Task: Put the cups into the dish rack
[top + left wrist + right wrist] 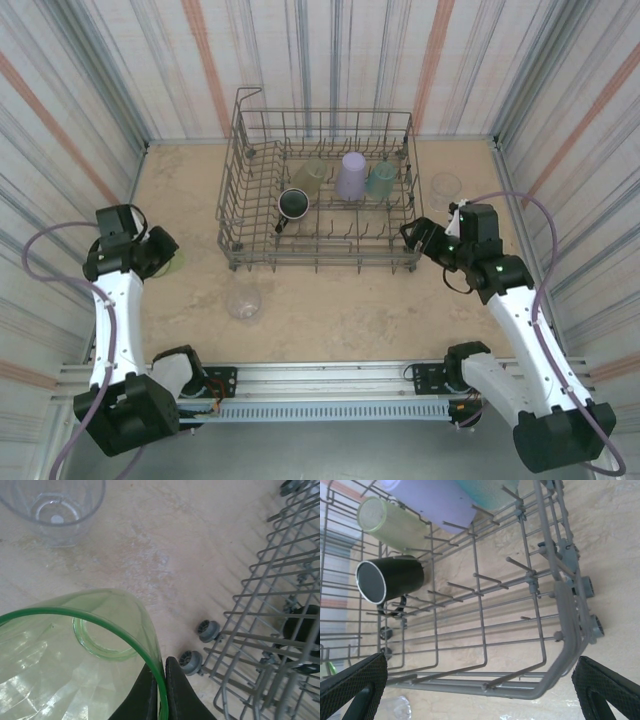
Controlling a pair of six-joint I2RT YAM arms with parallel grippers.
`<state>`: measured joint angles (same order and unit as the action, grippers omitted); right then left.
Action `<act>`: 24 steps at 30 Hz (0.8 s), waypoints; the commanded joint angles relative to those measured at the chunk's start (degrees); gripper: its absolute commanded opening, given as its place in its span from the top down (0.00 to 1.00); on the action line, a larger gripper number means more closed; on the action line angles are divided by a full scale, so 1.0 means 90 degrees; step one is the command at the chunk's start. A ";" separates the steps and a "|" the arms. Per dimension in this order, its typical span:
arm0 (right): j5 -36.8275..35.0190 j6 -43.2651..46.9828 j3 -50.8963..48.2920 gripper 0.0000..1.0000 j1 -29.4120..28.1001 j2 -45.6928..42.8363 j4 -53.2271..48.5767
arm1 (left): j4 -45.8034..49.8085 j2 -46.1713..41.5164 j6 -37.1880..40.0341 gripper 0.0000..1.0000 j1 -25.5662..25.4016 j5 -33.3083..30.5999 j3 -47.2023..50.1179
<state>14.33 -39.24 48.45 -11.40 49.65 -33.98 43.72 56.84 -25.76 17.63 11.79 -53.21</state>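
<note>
1. The dish rack [232, 180] is a big grey wire basket with tall sides and rows of upright tines. It sits toward the far middle of the table [340, 310].
2. Four cups are in it. A dark mug [292, 204] is tipped on its side with the mouth showing. Behind it in a row, left to right, are an olive-yellow tumbler [309, 177], a lavender tumbler [352, 175] and a teal tumbler [380, 180].
3. Two see-through ones are out on the table. One clear tumbler [243, 300] stands just in front of the rack near its left front corner. A second clear tumbler [446, 185] is off the rack's right side.
4. My left claw [161, 680] is pinched tight on the rim of the bright green tumbler [75, 660], one finger inside the wall and one outside. It's left of the rack and apart from it, and honestly I can't tell if the cup is off the table.
5. My right claw [480, 690] is spread wide with nothing between the fingers. It's right at the rack's near right corner, and I can't say whether it's touching the wire.
</note>
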 commanded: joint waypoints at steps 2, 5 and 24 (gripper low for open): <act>-0.0220 -0.0316 0.0471 0.01 -0.0140 0.0158 0.0018 | -0.0283 0.0098 -0.0116 1.00 0.0015 0.0569 -0.0530; -0.0257 -0.0361 0.0714 0.01 -0.0272 0.0279 -0.0038 | -0.0313 0.0195 -0.0254 1.00 0.0014 0.0884 -0.0818; 0.0148 -0.0208 0.1393 0.01 -0.0608 0.1183 0.0504 | -0.0454 -0.0046 -0.1019 1.00 0.0014 0.1809 -0.2097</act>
<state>13.80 -41.78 59.13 -16.53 59.13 -31.31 42.26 56.69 -32.34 17.63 23.97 -69.60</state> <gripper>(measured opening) 0.989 0.082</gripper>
